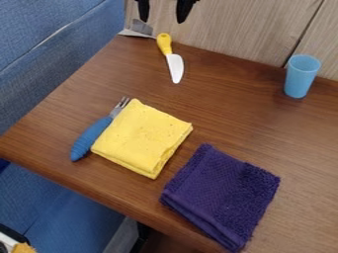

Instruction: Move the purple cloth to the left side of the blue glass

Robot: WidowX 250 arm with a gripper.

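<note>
At the top edge of the camera view hangs the gripper point(161, 9), its two black fingers spread apart with nothing between them. The folded purple cloth point(224, 195) lies flat at the table's near edge, lower right, far below the gripper. The light blue glass point(302, 76) stands upright toward the back right, above and to the right of the cloth and apart from it.
A folded yellow cloth point(143, 137) lies left of the purple one, beside a blue-handled fork point(94, 136). A knife with a yellow handle point(170, 58) rests near the back of the brown table point(231, 108). A wooden panel point(244, 29) rises behind.
</note>
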